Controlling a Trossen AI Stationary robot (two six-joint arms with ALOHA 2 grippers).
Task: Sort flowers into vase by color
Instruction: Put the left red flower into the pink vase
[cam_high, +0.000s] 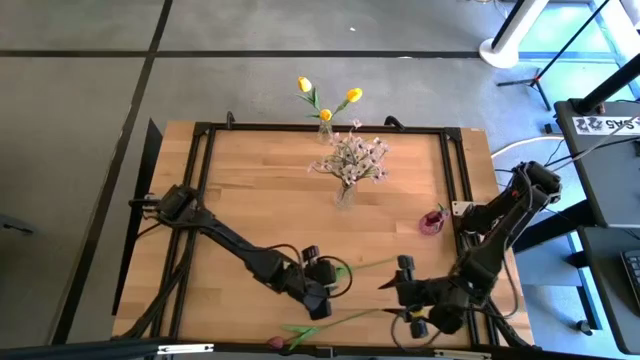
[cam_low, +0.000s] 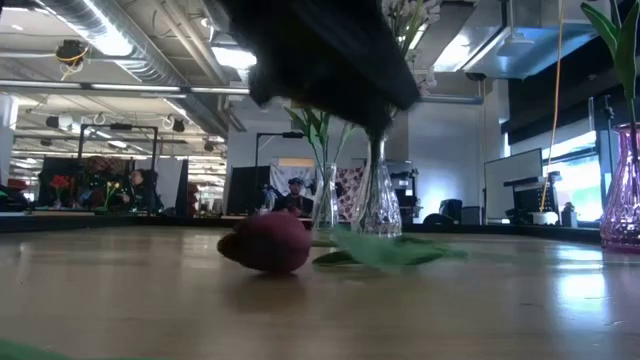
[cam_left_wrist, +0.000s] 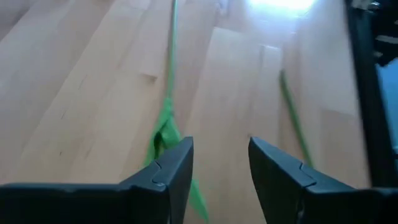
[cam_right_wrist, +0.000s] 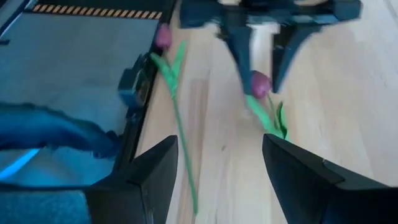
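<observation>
Left claw (cam_high: 322, 283): fingers apart, poised low over a dark red-pink tulip (cam_right_wrist: 260, 81) lying on the counter (cam_high: 260, 200), seemingly lined up to pick it. Right claw (cam_high: 400, 283): fingers apart, nearby. Second tulip (cam_high: 277, 343): at the counter's near edge.
</observation>
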